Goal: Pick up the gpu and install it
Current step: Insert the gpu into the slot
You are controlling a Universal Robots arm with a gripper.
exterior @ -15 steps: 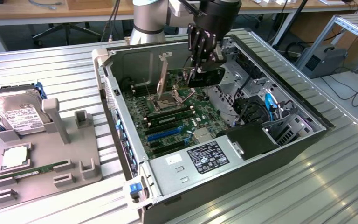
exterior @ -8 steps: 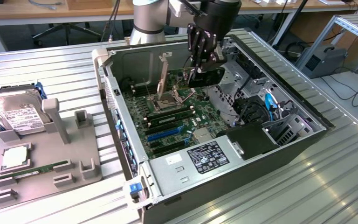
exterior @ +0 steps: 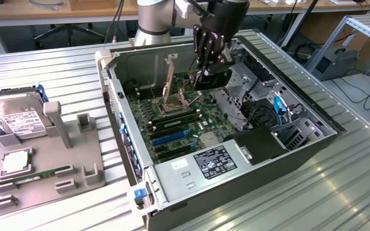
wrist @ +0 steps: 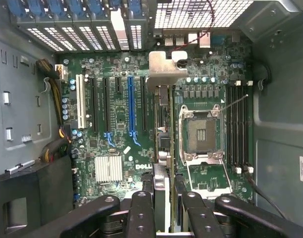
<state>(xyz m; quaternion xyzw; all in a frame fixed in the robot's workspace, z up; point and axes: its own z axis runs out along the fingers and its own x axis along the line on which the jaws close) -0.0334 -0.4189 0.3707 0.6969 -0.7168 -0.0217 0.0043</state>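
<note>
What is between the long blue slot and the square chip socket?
In the wrist view, the gpu, held edge-on by the pincer, hangs between the blue slot and the CPU socket.

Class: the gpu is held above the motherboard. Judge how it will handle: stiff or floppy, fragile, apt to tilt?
Probably stiff: the gpu runs straight, edge-on, from the gripper to its metal bracket. Likely fragile: a thin board, so a hard squeeze or knock seems risky. It hangs below narrow fingers, so a nudge may pivot it.
</note>
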